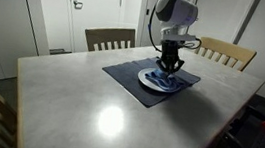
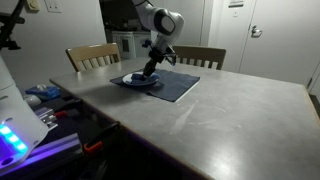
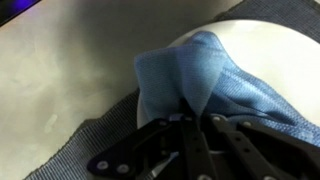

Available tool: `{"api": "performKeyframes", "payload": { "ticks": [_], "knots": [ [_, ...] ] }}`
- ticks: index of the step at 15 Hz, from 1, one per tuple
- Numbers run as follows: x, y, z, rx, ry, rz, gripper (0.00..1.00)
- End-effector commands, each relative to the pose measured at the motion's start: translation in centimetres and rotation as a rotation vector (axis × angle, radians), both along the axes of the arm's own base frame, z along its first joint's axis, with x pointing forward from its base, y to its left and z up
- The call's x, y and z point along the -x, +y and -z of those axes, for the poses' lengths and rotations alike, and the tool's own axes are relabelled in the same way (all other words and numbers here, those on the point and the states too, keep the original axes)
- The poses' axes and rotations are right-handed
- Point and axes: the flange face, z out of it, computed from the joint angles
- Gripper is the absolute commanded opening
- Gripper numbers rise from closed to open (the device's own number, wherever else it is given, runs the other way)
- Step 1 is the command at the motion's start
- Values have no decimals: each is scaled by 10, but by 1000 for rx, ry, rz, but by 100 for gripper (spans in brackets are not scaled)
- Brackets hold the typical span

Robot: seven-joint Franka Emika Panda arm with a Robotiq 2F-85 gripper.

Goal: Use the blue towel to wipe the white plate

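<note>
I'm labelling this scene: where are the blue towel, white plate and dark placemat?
blue towel (image 3: pixel 205 80), wrist view, middle of the bunched cloth.
white plate (image 3: pixel 258 35), wrist view, bare surface beyond the towel.
dark placemat (image 1: pixel 145 96), in an exterior view, bare near corner.

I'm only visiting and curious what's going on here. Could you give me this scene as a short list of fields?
gripper: pointing down, shut on towel
towel: blue, bunched, lying on plate
plate: white, on mat
mat: dark, on table
table: grey, glossy
chairs: two wooden, at the table's far side
</note>
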Motion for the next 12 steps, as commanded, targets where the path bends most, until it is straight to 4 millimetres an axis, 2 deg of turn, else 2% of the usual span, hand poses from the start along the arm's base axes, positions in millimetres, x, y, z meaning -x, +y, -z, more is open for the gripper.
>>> {"api": "performKeyframes", "payload": {
  "ticks": [1,3,6,10,12],
  "knots": [
    [-14,2,-14,78,-125,6,2],
    [-26,10,-19,79,-187,-27,2],
    [-41,35,-25,39,-283,-128,2],
    [-45,72,-26,-39,-348,-254,2],
    [-46,80,-29,-50,-380,-293,2]
  ]
}}
